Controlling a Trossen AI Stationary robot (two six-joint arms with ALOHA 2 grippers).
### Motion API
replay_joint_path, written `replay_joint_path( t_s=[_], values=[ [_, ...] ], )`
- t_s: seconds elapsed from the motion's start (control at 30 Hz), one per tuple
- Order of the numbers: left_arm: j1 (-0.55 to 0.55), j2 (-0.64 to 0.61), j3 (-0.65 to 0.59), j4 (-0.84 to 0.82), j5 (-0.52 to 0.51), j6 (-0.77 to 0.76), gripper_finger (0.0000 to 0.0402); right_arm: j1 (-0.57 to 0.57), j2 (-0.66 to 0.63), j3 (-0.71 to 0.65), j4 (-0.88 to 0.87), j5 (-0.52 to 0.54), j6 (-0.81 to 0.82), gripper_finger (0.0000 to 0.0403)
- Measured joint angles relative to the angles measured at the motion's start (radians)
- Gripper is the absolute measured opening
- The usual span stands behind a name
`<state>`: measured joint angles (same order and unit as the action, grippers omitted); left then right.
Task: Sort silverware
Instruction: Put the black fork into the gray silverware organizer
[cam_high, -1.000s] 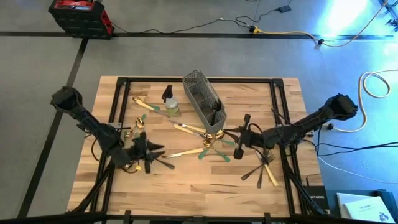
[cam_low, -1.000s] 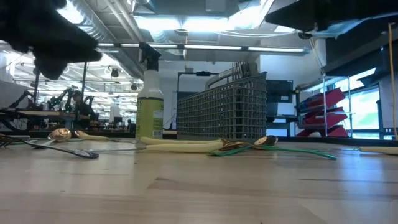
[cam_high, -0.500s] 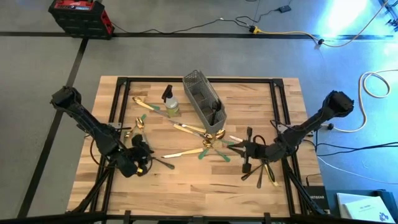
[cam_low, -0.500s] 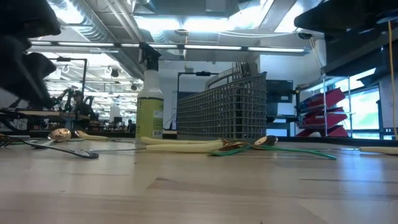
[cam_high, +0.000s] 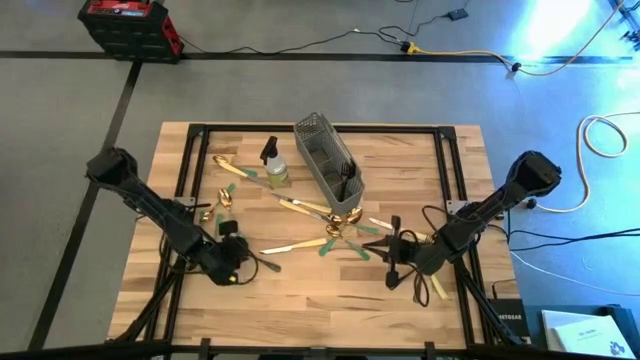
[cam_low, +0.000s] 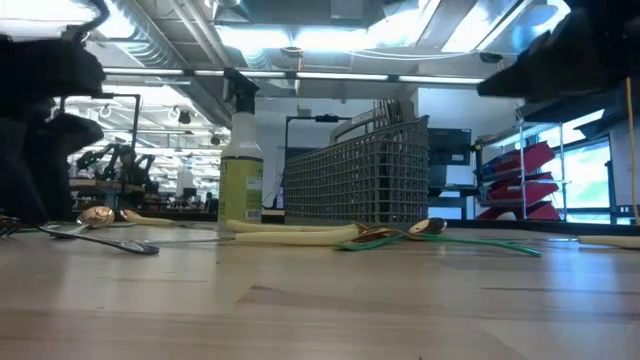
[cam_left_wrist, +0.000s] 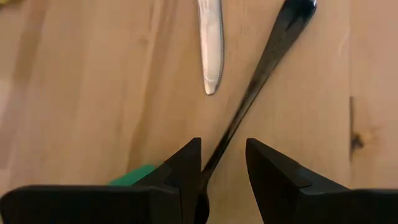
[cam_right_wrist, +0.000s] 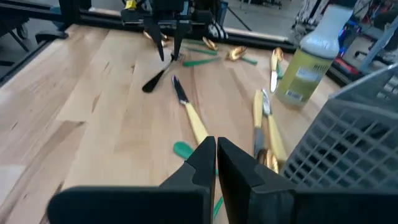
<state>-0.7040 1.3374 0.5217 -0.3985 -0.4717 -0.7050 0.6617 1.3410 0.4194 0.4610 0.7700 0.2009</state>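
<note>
Silverware lies scattered on the wooden table: gold pieces with green handles (cam_high: 228, 167), a cream-handled knife (cam_high: 296, 243), and forks (cam_high: 430, 272) at the right. My left gripper (cam_high: 230, 262) points down at the table's near left. It is open, with a finger on either side of the handle of a black spoon (cam_left_wrist: 258, 68) that lies flat. Whether either finger touches the handle cannot be told. My right gripper (cam_right_wrist: 216, 155) is shut on nothing and hovers above a green handle (cam_right_wrist: 183, 149); in the high view it (cam_high: 382, 245) points toward the table's left.
A grey wire-mesh caddy (cam_high: 330, 165) stands at the table's far middle, holding a few dark pieces. A spray bottle of green liquid (cam_high: 273, 165) stands just left of it. Black frame rails (cam_high: 190, 160) run along the table's edges. The near middle of the table is bare wood.
My left gripper has tipped from nearly level to pointing steeply down and has sunk over the black spoon's handle. My right gripper has swung toward the table's near edge and come lower, staying shut. No silverware has moved.
</note>
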Motion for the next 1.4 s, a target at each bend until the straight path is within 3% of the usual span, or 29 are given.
replay_joint_path(
  t_s=[0.5,0.8,1.1,1.4],
  values=[
    [0.057,0.087,0.007,0.045,0.082,0.160,0.0111,0.000,0.030,0.000,0.013,-0.002,0.038,0.0000],
    [0.073,0.092,0.045,0.029,0.107,0.433,0.0111,0.000,0.030,0.000,0.020,-0.002,0.038,0.0000],
    [0.184,0.090,0.054,0.016,0.253,0.516,0.0111,-0.001,0.030,0.001,0.046,-0.003,0.038,0.0000],
    [0.241,0.090,0.054,0.018,0.334,0.529,0.0044,-0.001,0.030,0.001,0.046,-0.003,0.038,0.0000]
  ],
)
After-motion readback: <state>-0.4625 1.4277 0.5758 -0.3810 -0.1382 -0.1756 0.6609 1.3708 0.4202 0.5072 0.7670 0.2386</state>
